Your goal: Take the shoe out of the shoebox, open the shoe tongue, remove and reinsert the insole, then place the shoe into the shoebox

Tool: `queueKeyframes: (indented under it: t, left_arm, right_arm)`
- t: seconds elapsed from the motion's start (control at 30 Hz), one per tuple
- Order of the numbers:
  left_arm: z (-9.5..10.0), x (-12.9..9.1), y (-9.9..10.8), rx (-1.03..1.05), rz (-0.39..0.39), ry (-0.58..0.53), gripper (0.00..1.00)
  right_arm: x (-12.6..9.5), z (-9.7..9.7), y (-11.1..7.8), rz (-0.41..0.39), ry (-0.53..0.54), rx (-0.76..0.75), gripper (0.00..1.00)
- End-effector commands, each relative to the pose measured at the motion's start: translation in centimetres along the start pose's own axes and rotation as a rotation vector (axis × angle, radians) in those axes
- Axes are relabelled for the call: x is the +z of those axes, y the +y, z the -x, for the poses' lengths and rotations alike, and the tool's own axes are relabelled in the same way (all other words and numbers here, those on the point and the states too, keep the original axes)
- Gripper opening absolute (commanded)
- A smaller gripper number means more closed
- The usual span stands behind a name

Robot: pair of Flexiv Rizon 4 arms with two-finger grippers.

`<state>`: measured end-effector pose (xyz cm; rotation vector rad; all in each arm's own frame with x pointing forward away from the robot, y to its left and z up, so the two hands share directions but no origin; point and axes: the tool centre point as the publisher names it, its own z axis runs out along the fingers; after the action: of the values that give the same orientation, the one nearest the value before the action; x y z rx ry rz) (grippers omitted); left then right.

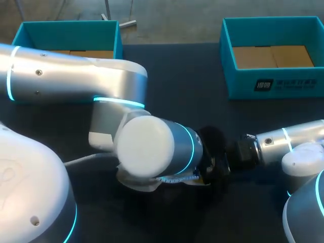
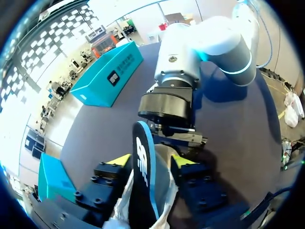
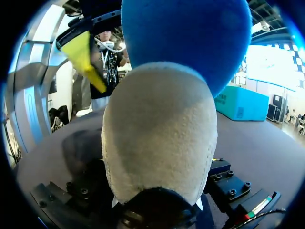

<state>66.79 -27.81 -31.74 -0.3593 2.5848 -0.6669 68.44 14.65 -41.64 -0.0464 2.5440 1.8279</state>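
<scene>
Two grippers meet over the middle of the dark surface (image 1: 182, 86), well apart from the teal shoeboxes (image 1: 276, 86) at its far edge. The left gripper (image 2: 151, 161) has its yellow tips set apart on either side of the white shoe (image 2: 125, 206), and it is opening. The right gripper's hold would steady the shoe while the left arm works. The insole (image 2: 142, 176) stands on edge out of the shoe's opening, black on top with a blue rim, right between those tips. Its free end points at the right gripper (image 2: 174, 137), which sits just ahead of it, almost touching. That gripper is holding the shoe, not the insole, as its own view shows. I judge this to be the insole step, either pulling it out or feeding it back.
</scene>
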Motion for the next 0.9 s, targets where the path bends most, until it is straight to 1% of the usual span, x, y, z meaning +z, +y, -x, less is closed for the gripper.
queueKeyframes:
  t: [0.03,0.13,0.27,0.33,0.67,0.8,0.9]
  left_arm:
    - [0.2,-1.0,1.4,0.033,-0.029,0.027,0.69]
    - [0.2,-1.3,1.8,0.054,-0.034,0.035,0.65]
    - [0.2,-1.4,2.4,0.075,-0.039,0.034,0.49]
    - [0.3,-1.3,2.6,0.081,-0.039,0.029,0.47]
    - [0.0,-0.5,3.0,0.106,-0.050,-0.003,0.46]
    - [0.2,-0.5,3.3,0.107,-0.067,-0.018,0.42]
    - [0.3,-0.3,3.3,0.110,-0.070,-0.024,0.42]
  right_arm:
    - [0.2,0.0,0.1,-0.006,0.001,0.001,0.00]
    - [0.2,0.0,0.1,-0.006,0.001,0.001,0.00]
    - [0.2,0.0,0.1,-0.006,0.001,0.001,0.00]
    - [0.2,0.0,0.1,-0.006,0.001,0.001,0.00]
    - [0.2,0.0,0.1,-0.006,0.001,0.001,0.00]
    - [0.2,0.0,0.1,-0.006,0.001,0.001,0.00]
    - [0.2,0.0,0.1,-0.006,0.001,0.001,0.00]
